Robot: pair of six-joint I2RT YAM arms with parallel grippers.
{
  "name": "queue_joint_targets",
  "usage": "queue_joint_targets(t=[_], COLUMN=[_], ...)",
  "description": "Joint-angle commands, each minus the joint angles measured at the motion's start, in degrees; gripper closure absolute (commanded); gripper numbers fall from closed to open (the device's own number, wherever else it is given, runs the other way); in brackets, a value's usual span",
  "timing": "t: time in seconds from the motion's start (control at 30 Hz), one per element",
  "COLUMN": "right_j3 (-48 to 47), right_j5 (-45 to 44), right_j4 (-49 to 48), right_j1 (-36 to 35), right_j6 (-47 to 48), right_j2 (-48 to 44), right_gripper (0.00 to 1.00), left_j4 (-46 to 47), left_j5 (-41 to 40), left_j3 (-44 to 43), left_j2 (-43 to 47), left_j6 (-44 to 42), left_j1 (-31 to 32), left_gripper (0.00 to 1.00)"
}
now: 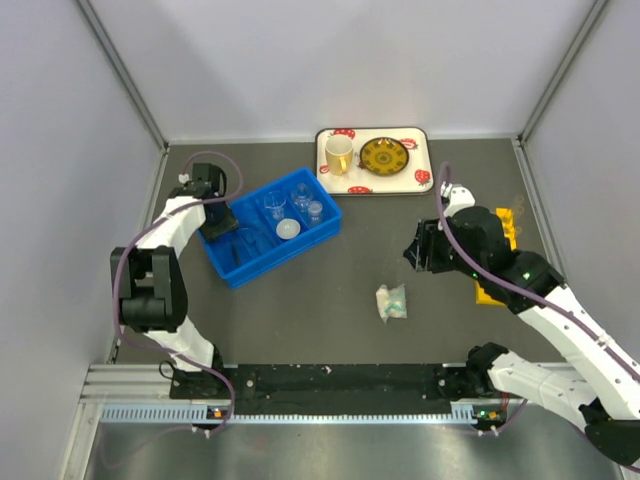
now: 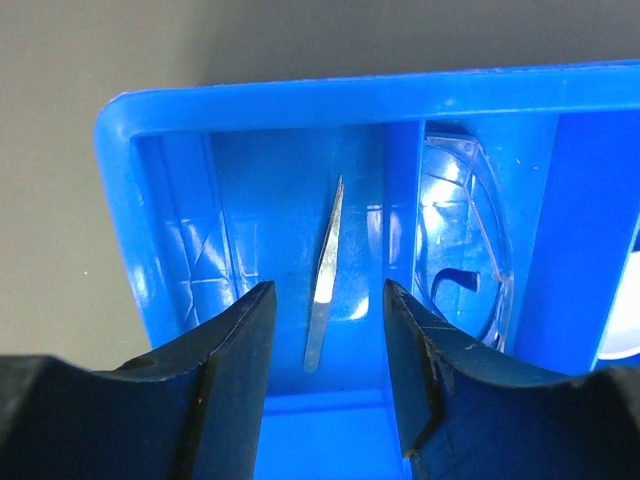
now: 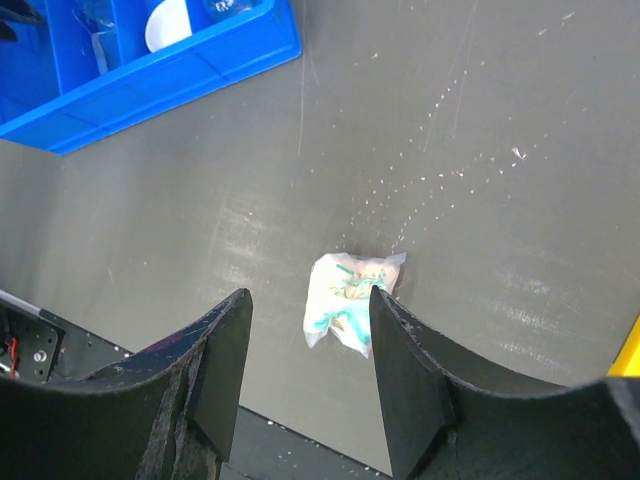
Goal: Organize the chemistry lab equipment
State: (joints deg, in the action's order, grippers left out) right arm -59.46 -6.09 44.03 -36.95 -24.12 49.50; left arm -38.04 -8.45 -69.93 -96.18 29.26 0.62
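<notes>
The white-and-teal packet (image 1: 391,302) lies on the table, well apart from the blue bin (image 1: 285,256), off the bin's near right corner. My right gripper (image 3: 308,300) hangs above it with jaws apart and empty, and the packet shows between them. It is crumpled, so I read no clear long axis. This arm is much the nearer. My left gripper (image 2: 327,290) is over the bin's left end, jaws apart, with thin tweezers (image 2: 322,280) lying loose between them.

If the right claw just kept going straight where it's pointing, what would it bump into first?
Most likely the white-and-teal packet on the table, framed by the open fingers of the right gripper; depth is unclear.
</notes>
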Motion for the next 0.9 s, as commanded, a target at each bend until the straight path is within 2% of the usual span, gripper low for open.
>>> queue_joint_targets(t=[0.0,0.17,0.2,0.37,0.4,0.43,0.6,0.87], right_j3=[1.54,4.08,4.53,6.81,7.08,7.51,8.4,11.29], right_j5=[0.02,2.48,2.57,1.96,1.7,1.78,1.43,-1.29], right_j4=[-2.46,-4.03,-4.56,-6.59,-7.11,-7.38,-9.14,-10.72], right_j1=[0.3,0.13,0.12,-0.4,-0.49,-0.58,-2.15,-7.78], right_j6=[-0.23,0.12,0.12,0.12,0.04,0.12,-0.49,-3.47], right_j2=[0.51,4.81,5.43,11.14,12.02,13.94,19.4,25.38], right_gripper=[0.48,0.48,0.45,0.35,0.34,0.33,0.31,0.31], left_j4=[-0.01,-0.02,0.07,0.07,0.25,0.34,0.25,-2.91], left_j5=[0.62,6.84,8.08,15.46,16.35,17.4,24.52,29.8], left_j3=[1.11,3.13,3.57,7.0,7.44,8.05,8.41,8.06], left_j2=[6.08,13.38,14.35,23.13,25.84,27.17,35.08,40.98], left_j6=[0.63,0.63,0.45,-2.0,-3.14,-3.76,-5.79,-6.93], left_j1=[-0.18,-0.18,-0.18,0.25,0.69,0.87,1.13,1.31], left_gripper=[0.46,0.41,0.4,0.22,0.16,0.01,0.01,0.01])
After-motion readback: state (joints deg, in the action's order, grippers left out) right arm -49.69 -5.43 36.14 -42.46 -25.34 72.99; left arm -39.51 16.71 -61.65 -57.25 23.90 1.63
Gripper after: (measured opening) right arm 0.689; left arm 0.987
